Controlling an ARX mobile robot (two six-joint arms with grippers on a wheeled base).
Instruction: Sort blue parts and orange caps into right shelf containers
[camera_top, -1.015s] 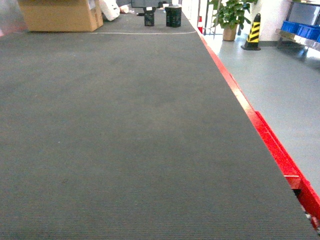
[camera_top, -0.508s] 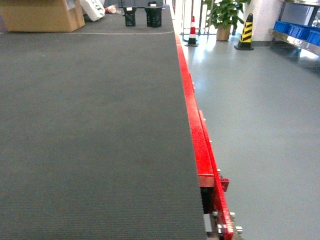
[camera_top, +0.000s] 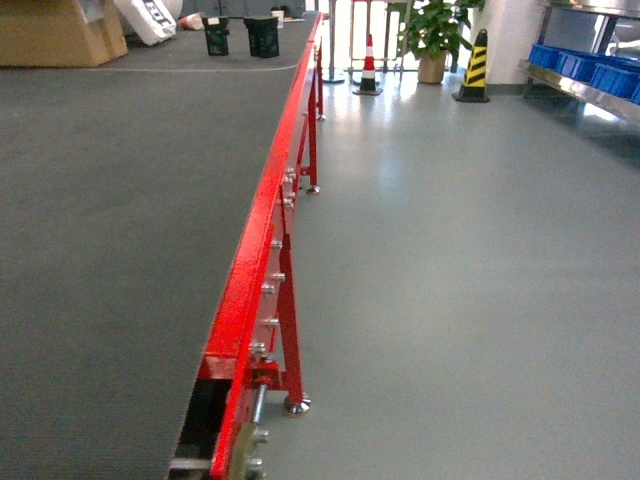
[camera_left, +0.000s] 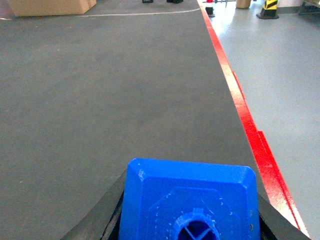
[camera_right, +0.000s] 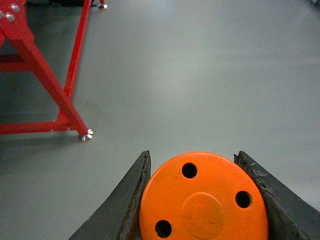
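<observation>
Fingers, left gripper: clamped on blue part for carrying.
Fingers, right gripper: pinching orange cap likewise.
Crates: two o'clock, awaiting both.

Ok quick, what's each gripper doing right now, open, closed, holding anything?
Left gripper: closed on a bright-blue plastic block.
Right gripper: closed on a round orange cap with holes.

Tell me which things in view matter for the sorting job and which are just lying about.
Job items:
- blue part, held in the left gripper
- orange cap, held in the right gripper
- blue crates on the steel shelf, far right

Just lying about:
- cardboard box
- two black baskets
- potted plant
- traffic cones
- red-framed conveyor belt
</observation>
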